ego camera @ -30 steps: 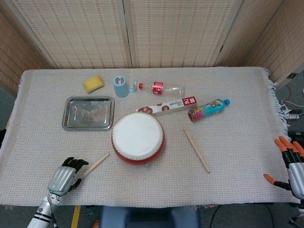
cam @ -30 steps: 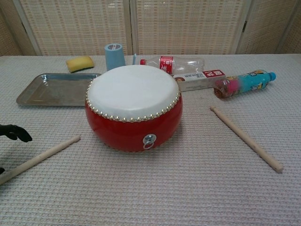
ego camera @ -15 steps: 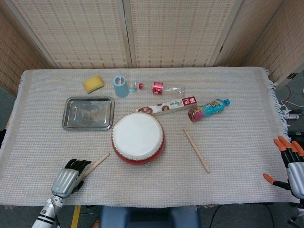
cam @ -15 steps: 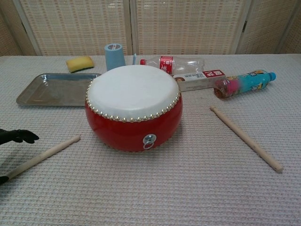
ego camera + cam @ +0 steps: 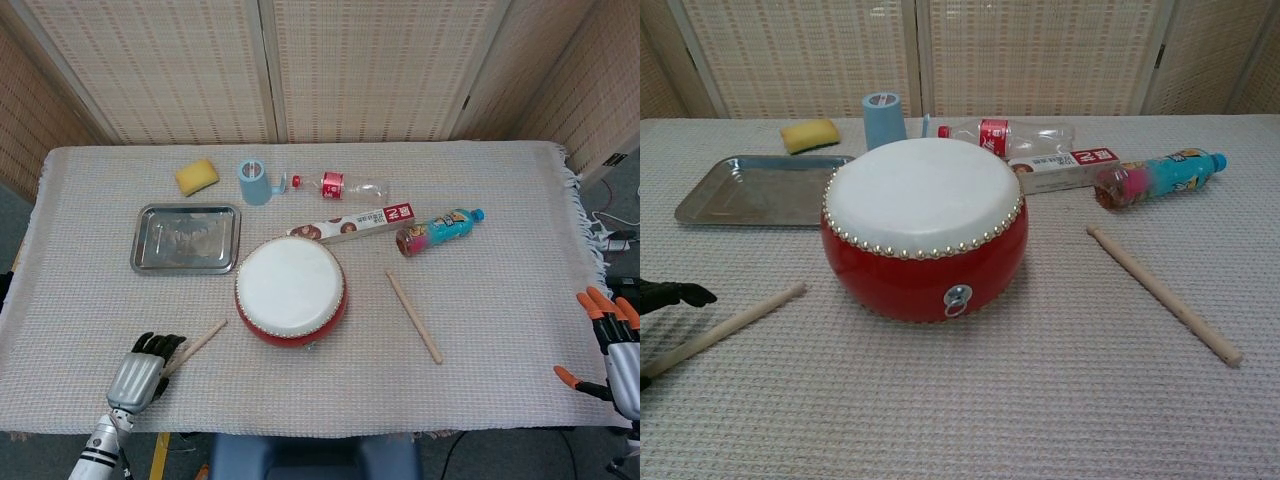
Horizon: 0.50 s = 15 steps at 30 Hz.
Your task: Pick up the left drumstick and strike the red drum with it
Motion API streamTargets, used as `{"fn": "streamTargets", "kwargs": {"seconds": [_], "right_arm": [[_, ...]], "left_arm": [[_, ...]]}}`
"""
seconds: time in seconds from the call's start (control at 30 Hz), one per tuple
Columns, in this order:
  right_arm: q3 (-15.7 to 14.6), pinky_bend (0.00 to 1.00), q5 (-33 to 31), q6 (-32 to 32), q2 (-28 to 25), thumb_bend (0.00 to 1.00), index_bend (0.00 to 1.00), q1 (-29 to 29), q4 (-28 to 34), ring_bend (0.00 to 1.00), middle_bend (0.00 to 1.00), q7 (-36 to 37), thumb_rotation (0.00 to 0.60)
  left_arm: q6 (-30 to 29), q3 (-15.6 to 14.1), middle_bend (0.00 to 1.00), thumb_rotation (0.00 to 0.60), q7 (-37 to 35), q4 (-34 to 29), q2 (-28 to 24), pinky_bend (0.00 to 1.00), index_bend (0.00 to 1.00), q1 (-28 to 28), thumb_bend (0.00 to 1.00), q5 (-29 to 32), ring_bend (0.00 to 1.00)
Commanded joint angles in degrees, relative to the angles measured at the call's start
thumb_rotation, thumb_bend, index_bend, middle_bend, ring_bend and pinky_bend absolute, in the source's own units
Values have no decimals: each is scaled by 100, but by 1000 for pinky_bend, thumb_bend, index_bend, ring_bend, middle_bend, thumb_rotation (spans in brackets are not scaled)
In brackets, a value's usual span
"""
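From the head view, the silver-backed left hand (image 5: 140, 370) holds its black fingers (image 5: 158, 346) open at the near end of the pale wooden left drumstick (image 5: 200, 340), which lies on the cloth-covered bench (image 5: 500, 250) just left of the round red drum (image 5: 291, 291). The chest view shows only its fingertips (image 5: 675, 295). The orange-tipped right hand (image 5: 612, 343), seen only from the head view, is spread and empty at the bench's right edge.

No lettering can be made out for sure: the long box (image 5: 1065, 170) bears red-and-white characters, and the clear bottle (image 5: 1006, 137) has a red label, both too small to read.
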<state>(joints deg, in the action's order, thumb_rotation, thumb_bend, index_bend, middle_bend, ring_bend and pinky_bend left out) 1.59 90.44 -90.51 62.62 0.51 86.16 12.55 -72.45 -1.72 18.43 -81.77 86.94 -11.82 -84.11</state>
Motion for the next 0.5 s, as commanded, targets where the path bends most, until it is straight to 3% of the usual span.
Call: {"fn": "streamTargets", "kwargs": {"seconds": [0.03,0.27,0.37,0.5], "right_arm": [[-2,0,0,-4,-4,0,0,4,3,0,0,-2,600],[-3,0,14,-4,-12,0,0,-2,26,0,0,-25,600],[0,0,27,11,-17,0,0,-20,38,0,0,-35,600],[4,0,32,-4,-39,0,0,-18,55,0,0,-40,600]], "left_arm": [[-61,125,172,600,163,2,-5,127,181,16,287,164,164],[264,289,179,600,-425,-684,-164,127,253,-113,283,449,164],[362,509,187,600,-631,-921,-51,129,297,-197,304,724,164],[372,782,203,600,-309,-1037,187,136,345,-291,348,1218,166]]}}
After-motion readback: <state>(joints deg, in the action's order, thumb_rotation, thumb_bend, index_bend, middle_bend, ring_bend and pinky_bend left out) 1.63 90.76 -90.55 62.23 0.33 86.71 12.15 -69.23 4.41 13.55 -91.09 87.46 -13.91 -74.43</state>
